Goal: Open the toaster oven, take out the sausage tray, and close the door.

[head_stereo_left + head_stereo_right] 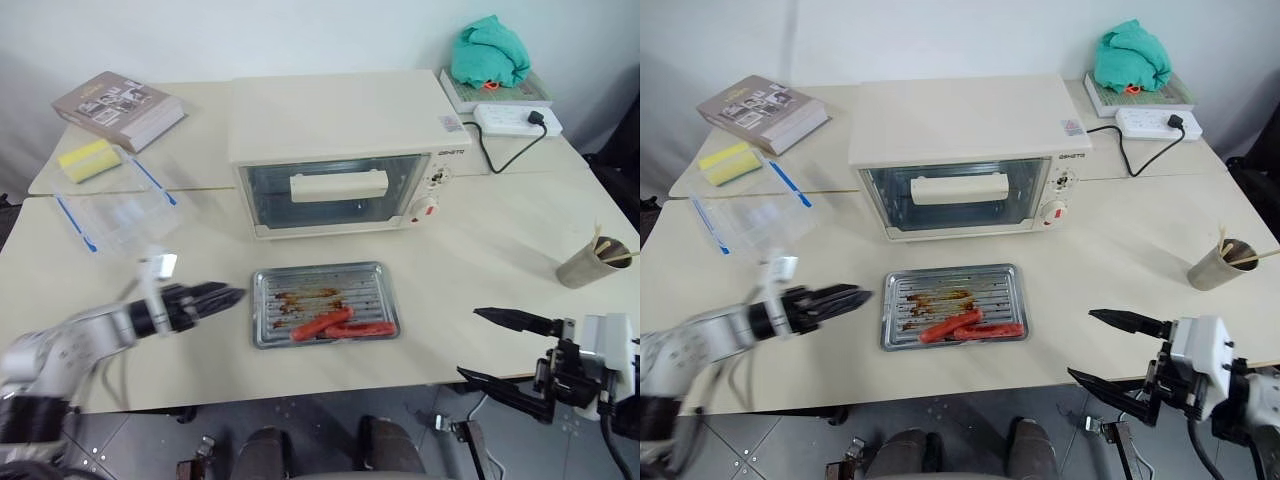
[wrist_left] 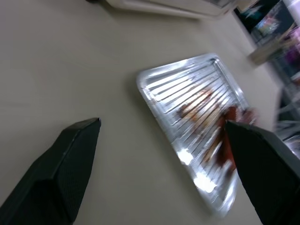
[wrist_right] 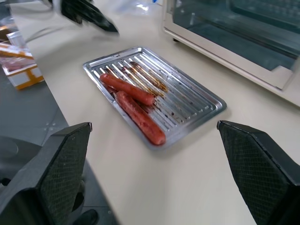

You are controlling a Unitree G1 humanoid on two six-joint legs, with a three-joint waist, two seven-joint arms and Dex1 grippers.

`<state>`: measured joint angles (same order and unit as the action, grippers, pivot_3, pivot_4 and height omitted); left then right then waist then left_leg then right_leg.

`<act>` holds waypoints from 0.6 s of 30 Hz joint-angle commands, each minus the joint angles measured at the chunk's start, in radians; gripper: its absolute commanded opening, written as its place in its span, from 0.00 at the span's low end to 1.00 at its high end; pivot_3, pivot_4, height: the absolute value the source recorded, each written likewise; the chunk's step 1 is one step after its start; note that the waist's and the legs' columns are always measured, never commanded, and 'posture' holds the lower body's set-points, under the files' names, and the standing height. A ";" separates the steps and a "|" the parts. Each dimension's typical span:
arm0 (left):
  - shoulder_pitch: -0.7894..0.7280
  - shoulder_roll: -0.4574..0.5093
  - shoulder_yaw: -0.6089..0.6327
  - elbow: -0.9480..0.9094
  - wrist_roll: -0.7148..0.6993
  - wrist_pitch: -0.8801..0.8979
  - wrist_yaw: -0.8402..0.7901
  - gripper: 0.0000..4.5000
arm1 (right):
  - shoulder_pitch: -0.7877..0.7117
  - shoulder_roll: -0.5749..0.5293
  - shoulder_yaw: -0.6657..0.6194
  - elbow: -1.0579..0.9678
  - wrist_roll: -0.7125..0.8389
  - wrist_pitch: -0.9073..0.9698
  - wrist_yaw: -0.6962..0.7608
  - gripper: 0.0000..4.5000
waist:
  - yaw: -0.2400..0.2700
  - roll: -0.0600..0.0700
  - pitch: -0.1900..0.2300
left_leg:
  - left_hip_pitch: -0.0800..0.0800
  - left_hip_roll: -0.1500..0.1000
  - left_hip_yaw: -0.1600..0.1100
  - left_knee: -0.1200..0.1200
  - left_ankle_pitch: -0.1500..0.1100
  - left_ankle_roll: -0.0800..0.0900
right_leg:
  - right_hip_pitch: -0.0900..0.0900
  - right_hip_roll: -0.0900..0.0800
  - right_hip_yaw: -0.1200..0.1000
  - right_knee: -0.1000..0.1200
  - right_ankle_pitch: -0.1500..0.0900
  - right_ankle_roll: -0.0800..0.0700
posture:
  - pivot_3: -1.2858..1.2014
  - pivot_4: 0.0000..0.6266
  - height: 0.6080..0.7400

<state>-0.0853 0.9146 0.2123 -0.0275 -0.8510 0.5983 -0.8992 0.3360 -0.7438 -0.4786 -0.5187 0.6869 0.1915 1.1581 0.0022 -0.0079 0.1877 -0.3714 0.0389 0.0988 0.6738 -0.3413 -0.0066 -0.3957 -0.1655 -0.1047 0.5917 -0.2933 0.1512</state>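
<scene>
The sausage tray [image 1: 324, 304] lies flat on the tabletop [image 1: 480, 260] near the front edge, just in front of the toaster oven [image 1: 345, 150], which stands toward the back edge with its door [image 1: 335, 190] shut. Two red sausages [image 3: 133, 103] lie side by side in the tray's near half, with brown grease stains beside them.

The left tool [image 1: 225, 297] hangs just left of the tray's left rim, pointing at it, apart from it; its fingers [image 2: 65, 164] are spread wide with nothing between them. The right tool [image 1: 500, 350] hangs over the tabletop's front edge toward the right corner, well apart from the tray, its fingers [image 3: 61, 164] also spread wide and holding nothing.

A clear plastic box [image 1: 115, 215] with blue clips sits by the left edge. A cup [image 1: 590, 262] of sticks stands near the right edge.
</scene>
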 commanded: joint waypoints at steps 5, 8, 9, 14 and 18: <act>0.093 -0.007 0.137 0.014 0.263 -0.501 -0.211 1.00 | -0.166 -0.047 0.085 0.131 0.007 -0.045 0.136 1.00 | 0.023 0.000 0.000 | -0.002 0.001 -0.001 0.001 -0.002 0.002 | 0.000 0.000 -0.001 0.000 0.000 0.000 | 0.52 0.24 1.00; 0.158 0.000 0.206 -0.014 0.247 -0.454 -0.206 1.00 | -0.227 -0.069 0.110 0.181 -0.001 -0.050 0.175 1.00 | 0.018 0.000 0.000 | -0.001 0.002 0.001 0.001 -0.003 0.002 | 0.000 0.000 -0.003 0.000 0.001 0.001 | 0.52 0.24 1.00; 0.202 0.024 0.217 -0.032 0.228 -0.413 -0.253 1.00 | -0.240 -0.074 0.115 0.197 -0.004 -0.053 0.186 1.00 | 0.017 0.000 0.000 | -0.001 0.003 0.002 0.001 -0.003 0.002 | 0.000 0.000 -0.004 0.001 0.001 0.001 | 0.52 0.24 1.00; 0.251 0.012 0.228 -0.083 0.254 -0.397 -0.236 1.00 | -0.240 -0.068 0.123 0.262 -0.053 -0.118 0.225 1.00 | 0.024 0.000 0.000 | 0.000 0.006 0.006 0.003 -0.007 0.003 | -0.001 0.000 -0.009 0.001 0.001 0.001 | 0.52 0.24 1.00; 0.222 -0.051 0.230 -0.082 0.285 -0.449 -0.176 1.00 | -0.243 -0.047 0.127 0.268 -0.061 -0.138 0.206 1.00 | 0.025 0.000 0.000 | 0.000 0.007 0.006 0.008 -0.008 0.004 | 0.001 0.000 -0.009 0.002 0.001 0.001 | 0.52 0.24 1.00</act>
